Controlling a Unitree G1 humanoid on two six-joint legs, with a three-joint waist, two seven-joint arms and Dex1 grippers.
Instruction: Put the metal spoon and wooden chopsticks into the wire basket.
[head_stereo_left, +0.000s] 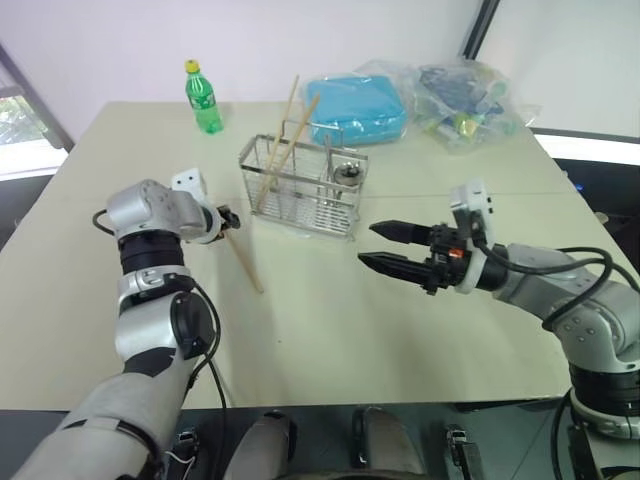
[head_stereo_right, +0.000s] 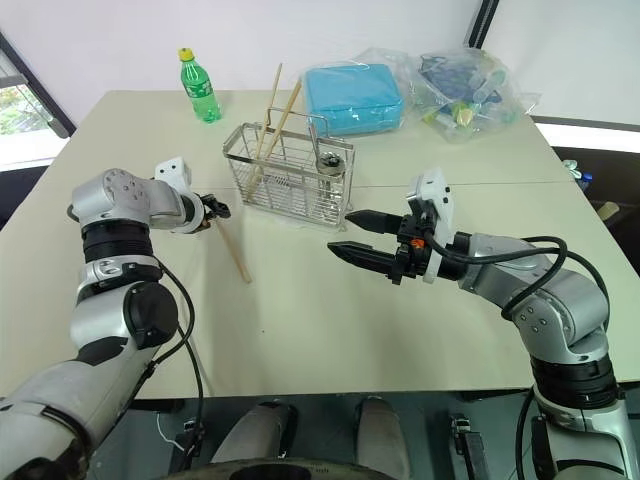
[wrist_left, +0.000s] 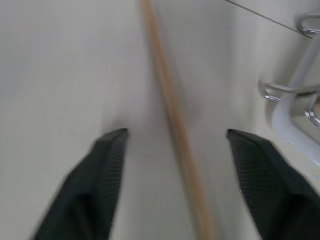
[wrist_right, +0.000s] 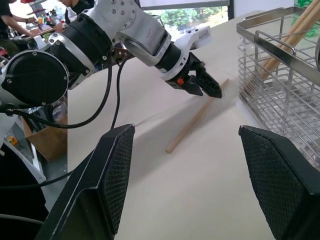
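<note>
Your right tool (head_stereo_left: 378, 247) hangs wide, empty; left tool (wrist_left: 175, 145) straddles the bench (head_stereo_left: 420, 330) chopstick (head_stereo_left: 246, 263), fingers apart, beside the basket (head_stereo_left: 300, 185).

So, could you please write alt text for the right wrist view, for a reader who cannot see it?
The left gripper reaches down over one end of a wooden chopstick lying on the pale table. The wire basket stands beside it with more chopsticks inside, and the right gripper's own black fingers stand open in the foreground.

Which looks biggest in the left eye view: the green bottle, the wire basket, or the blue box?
1. wire basket, though it sits nearer the camera
2. blue box, close behind in size
3. green bottle, clearly smallest
</note>
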